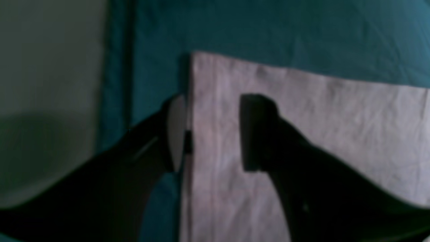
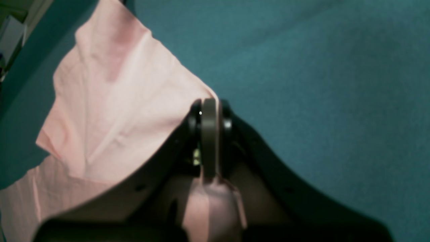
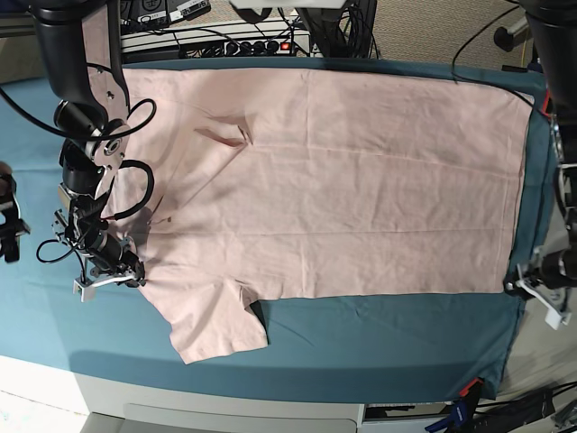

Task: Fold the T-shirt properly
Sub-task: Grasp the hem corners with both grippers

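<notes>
T-shirt (image 3: 325, 180): spread flat on the teal cloth (image 3: 361, 343), reaching from your right gripper at one end to your left gripper at the hem end; no lettering shows, so it looks to be face down or plain side up.

Right gripper (image 2: 210, 134): jaws closed on the shirt's edge near the shoulder; pink fabric is pinched between them and fans away to one side, partly lifted and creased.

Left gripper (image 1: 210, 132): jaws spread, straddling the hem corner; one finger is above the cloth just outside the hem, the other over the fabric. You have no hold there yet. That view is blurred, so whether the fingers touch the surface is not clear.

Handling: light and limp, judging by the wrinkles; it will sag and drag rather than hold shape, and a single layer can slip from a shallow pinch.

Where to grip: take the stitched hem corner under your left gripper, deep enough to catch the seam, matching the hold at the far end so both ends rise evenly.

Containers: none in view.

Risk: pinching the teal cloth along with the hem.
</notes>
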Controlling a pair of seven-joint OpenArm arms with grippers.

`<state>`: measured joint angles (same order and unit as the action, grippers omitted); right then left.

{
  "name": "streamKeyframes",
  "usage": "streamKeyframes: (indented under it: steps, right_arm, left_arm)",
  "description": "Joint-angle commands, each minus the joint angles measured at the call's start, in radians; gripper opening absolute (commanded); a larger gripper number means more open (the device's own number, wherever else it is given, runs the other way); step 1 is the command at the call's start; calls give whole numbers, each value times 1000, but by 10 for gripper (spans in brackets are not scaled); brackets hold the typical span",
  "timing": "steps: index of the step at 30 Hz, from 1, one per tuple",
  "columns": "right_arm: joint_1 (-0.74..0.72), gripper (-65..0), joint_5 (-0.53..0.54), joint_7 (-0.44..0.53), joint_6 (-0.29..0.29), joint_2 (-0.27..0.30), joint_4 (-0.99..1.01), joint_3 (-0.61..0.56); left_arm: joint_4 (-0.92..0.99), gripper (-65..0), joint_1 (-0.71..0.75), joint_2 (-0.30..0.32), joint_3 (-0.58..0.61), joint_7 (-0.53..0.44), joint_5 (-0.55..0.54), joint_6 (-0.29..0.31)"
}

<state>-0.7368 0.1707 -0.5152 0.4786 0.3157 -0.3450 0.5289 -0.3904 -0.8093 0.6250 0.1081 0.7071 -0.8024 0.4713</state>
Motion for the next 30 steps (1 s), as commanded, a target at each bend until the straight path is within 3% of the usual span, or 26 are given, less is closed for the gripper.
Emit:
streamKeyframes:
  steps: [1,11,18,25,30]
  right_arm:
    - [-25,-650,-6,-9,-4,11,-8,-1]
    - [-19,-650,-7,-19,-4,17,-8,-9]
    - [-19,-650,-7,-15,-4,23,-8,-111]
    - [-19,-650,-7,-9,-5,28,-8,-249]
    - [-19,-650,-7,-7,-5,28,-8,-275]
  left_arm:
    - [-7,-402,-35,3,-5,-29,8,-7]
    - [0,-402,-29,-78,-5,-61,100,-31]
    - [0,-402,-12,-67,-5,-122,231,-87]
    - [0,-402,18,-28,-6,-132,212,-110]
    - [0,-402,32,-26,-6,-119,122,-92]
